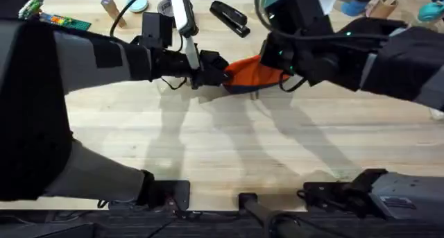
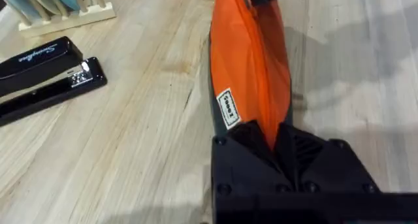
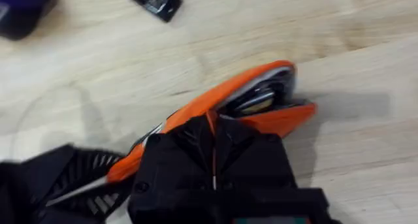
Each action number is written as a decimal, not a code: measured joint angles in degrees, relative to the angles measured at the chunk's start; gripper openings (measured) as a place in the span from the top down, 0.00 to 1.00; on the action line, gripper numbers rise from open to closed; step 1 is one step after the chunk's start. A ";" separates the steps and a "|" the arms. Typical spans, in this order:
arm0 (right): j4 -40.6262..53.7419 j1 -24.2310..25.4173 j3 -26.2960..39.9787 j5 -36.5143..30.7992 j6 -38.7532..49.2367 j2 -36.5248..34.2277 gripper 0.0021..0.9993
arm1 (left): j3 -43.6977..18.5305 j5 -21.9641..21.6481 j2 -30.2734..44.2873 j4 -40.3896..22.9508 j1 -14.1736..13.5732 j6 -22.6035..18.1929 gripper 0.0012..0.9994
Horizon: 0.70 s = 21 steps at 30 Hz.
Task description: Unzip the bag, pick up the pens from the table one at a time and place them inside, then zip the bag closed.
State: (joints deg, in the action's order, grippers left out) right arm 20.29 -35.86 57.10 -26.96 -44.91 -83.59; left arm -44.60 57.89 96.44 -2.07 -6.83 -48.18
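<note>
Both hands cover the ends of the bag; the stapler is in full view from overhead.

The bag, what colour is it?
Orange, with a dark edge; the bag shows best in the left wrist view.

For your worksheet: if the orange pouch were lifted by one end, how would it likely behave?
The pouch is creased fabric pinched between the left gripper's fingers, so it would probably sag rather than stay stiff. Its end gapes open in the right wrist view, so anything inside might slip out.
</note>
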 joint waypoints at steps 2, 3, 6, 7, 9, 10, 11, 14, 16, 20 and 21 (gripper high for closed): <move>0.27 1.62 0.00 -0.03 0.05 0.00 0.97 | 0.00 0.00 0.00 -0.02 0.00 0.00 0.96; 0.47 2.44 0.00 -0.04 0.17 0.00 0.97 | 0.00 -0.02 0.00 -0.02 0.00 0.00 0.96; 1.16 4.55 0.00 -0.13 0.22 0.00 0.97 | -0.01 -0.04 0.00 -0.04 0.00 0.00 0.96; 1.48 5.14 0.00 -0.24 0.24 0.00 0.97 | 0.00 -0.04 0.00 -0.04 0.00 0.00 0.96; 1.88 6.24 0.00 -0.26 0.30 0.00 0.97 | -0.01 -0.04 0.00 -0.07 0.00 0.00 0.96; 2.03 6.70 0.00 -0.26 0.35 0.00 0.97 | 0.00 -0.04 0.00 -0.07 0.00 0.00 0.96; 2.12 7.24 0.00 -0.26 0.37 0.00 0.97 | 0.00 -0.04 0.00 -0.07 0.00 0.00 0.96; 2.21 8.61 0.00 -0.24 0.39 0.00 0.97 | -0.02 -0.04 0.00 -0.07 0.00 0.00 0.96; 2.76 9.53 0.00 -0.22 0.39 0.00 0.97 | -0.01 -0.04 0.00 -0.10 0.00 0.00 0.96; 4.43 11.25 0.00 0.02 0.37 0.00 0.97 | 0.00 0.09 0.00 -0.28 0.00 0.00 0.96; 5.03 11.80 0.00 0.22 0.33 0.00 0.97 | 0.00 0.09 0.00 -0.26 -0.03 0.00 0.96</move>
State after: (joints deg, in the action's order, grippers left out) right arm 25.32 -24.06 57.10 -26.74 -44.58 -83.59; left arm -44.60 57.98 96.44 -2.33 -6.86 -48.18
